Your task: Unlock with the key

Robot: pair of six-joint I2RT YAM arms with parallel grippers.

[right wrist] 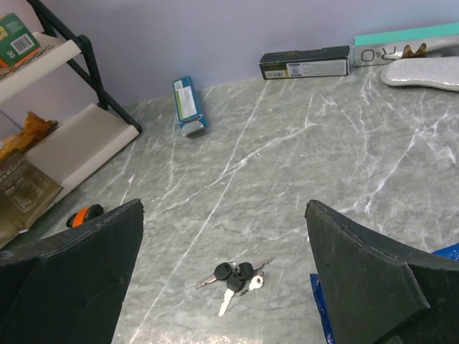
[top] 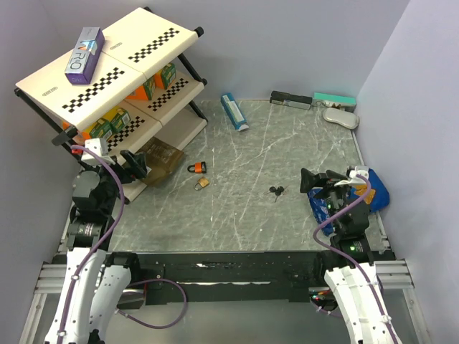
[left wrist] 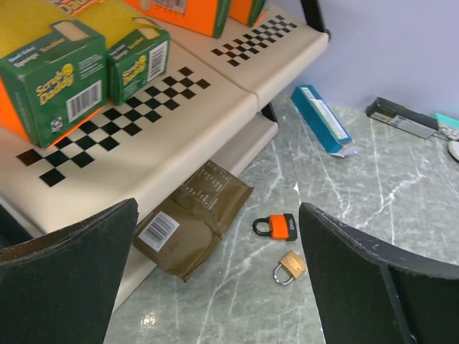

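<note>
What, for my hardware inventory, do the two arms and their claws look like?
Both the left arm and right arm have white lower links and black upper joints, each trailed by a purple cable. The left claw and right claw are black with broad, flat fingers. No readable markings.

On my left wrist camera the left end effector (left wrist: 219, 208) has its two black fingers (left wrist: 72, 279) spread wide at the bottom corners. Between them, farther out on the marbled tabletop (left wrist: 387, 186), an orange padlock (left wrist: 278, 226) lies flat with a small brass padlock (left wrist: 290, 266) just beside it, nearer me. A brown packet (left wrist: 190, 226) with a barcode label sticks out from under the checkered shelf (left wrist: 179, 100), which carries green Scrub Daddy boxes (left wrist: 54, 79). A blue box (left wrist: 321, 118) lies farther back.
</note>
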